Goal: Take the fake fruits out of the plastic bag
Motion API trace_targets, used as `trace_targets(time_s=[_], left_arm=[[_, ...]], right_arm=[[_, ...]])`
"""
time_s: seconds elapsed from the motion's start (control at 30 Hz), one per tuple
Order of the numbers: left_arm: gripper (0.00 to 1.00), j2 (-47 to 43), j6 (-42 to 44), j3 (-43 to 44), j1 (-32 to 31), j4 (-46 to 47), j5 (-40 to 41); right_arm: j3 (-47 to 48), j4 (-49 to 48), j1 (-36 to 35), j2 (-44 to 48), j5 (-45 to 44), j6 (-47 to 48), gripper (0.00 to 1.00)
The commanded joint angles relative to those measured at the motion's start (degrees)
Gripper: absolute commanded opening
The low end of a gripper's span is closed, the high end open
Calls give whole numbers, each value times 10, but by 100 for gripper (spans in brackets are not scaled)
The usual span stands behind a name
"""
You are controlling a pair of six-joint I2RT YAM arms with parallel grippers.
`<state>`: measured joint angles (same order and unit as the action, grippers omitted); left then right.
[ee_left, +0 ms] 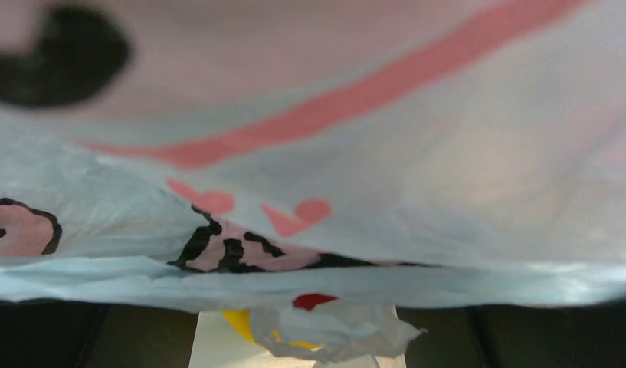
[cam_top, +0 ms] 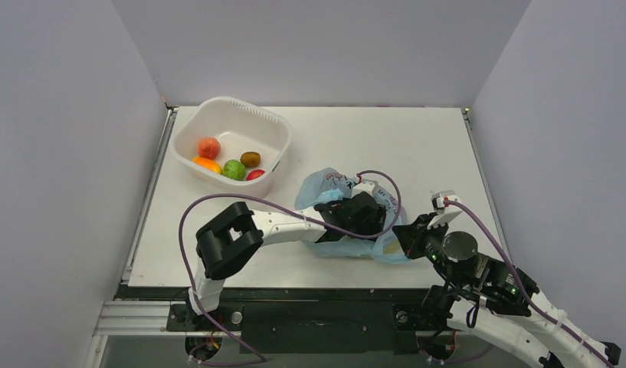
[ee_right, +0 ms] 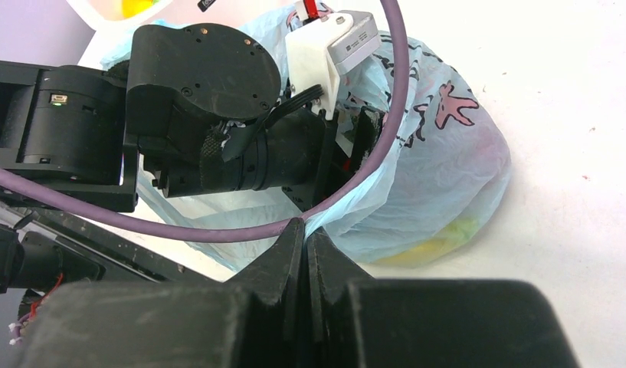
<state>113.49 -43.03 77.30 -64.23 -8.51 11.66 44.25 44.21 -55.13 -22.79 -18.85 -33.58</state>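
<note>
The light-blue plastic bag (cam_top: pixel 336 188) with pink and dark prints lies mid-table. My left gripper (ee_left: pixel 298 345) reaches into its mouth, and in the top view the film hides the fingers. In the left wrist view the dark fingers (ee_left: pixel 87 337) stand wide apart under the film. A yellow fake fruit (ee_left: pixel 240 322), a red one (ee_left: pixel 313 300) and a crumpled fold of film lie between them, none visibly gripped. My right gripper (ee_right: pixel 306 230) is shut on the bag's near edge (ee_right: pixel 348 215), also seen from above (cam_top: pixel 404 236). A yellow-green shape (ee_right: pixel 440 241) shows through the film.
A white rigid tub (cam_top: pixel 275 126) stands at the back left and holds several toy pieces, among them a red-orange apple (cam_top: pixel 208 146) and a lime-green piece (cam_top: pixel 234 169). The left arm's purple cable (ee_right: pixel 217 230) loops just in front of my right fingertips.
</note>
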Motion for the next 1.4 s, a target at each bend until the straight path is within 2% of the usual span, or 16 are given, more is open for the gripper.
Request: trace_targets(time_s=[0.0, 0.17, 0.7, 1.03, 1.23, 1.37], left_arm=[[43, -25, 23, 32, 3, 3, -10], [26, -71, 46, 30, 1, -27, 8], [12, -231, 60, -40, 9, -69, 58], [0, -414, 119, -114, 24, 2, 3], [0, -510, 133, -121, 110, -65, 34], [0, -507, 111, -79, 239, -164, 54]], right_arm=[[1, -20, 2, 8, -19, 7, 0], [2, -19, 2, 5, -20, 8, 0], [1, -20, 2, 4, -21, 10, 0], [1, -21, 2, -1, -21, 11, 0], [1, -20, 2, 1, -26, 10, 0], [1, -20, 2, 5, -31, 9, 0]])
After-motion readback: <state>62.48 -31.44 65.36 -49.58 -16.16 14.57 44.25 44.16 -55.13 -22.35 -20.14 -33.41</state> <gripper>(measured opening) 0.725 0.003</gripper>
